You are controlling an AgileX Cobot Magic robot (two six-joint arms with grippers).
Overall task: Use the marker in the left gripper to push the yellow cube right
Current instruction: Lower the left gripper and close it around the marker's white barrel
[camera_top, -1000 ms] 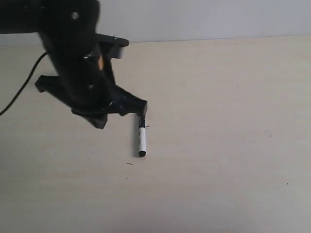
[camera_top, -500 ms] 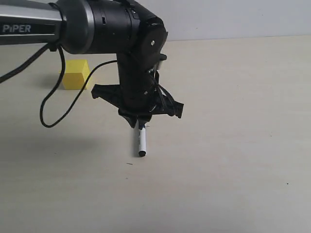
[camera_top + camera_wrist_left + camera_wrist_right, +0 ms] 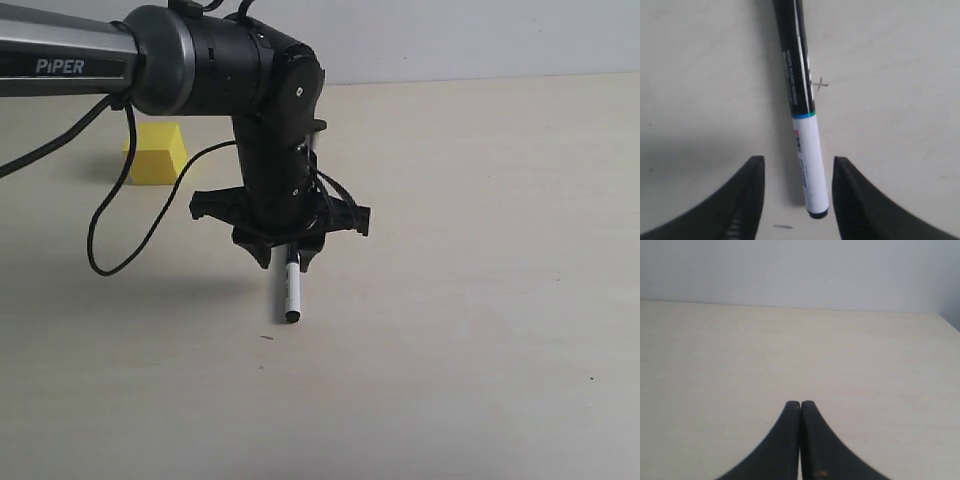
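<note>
Marker [image 3: 291, 290] lies on tabletop [image 3: 480, 300]; my left hand [image 3: 288, 252] has swung over it, fingers apart, nothing gripped yet. Yellow cube [image 3: 155, 153] untouched, so grasp 1st, imo.

Left gripper [image 3: 285, 259] is hiding the cap end of the marker [image 3: 292, 290]; wrist view's edge is cropping it; print [image 3: 788, 75] is showing illegibly small
</note>
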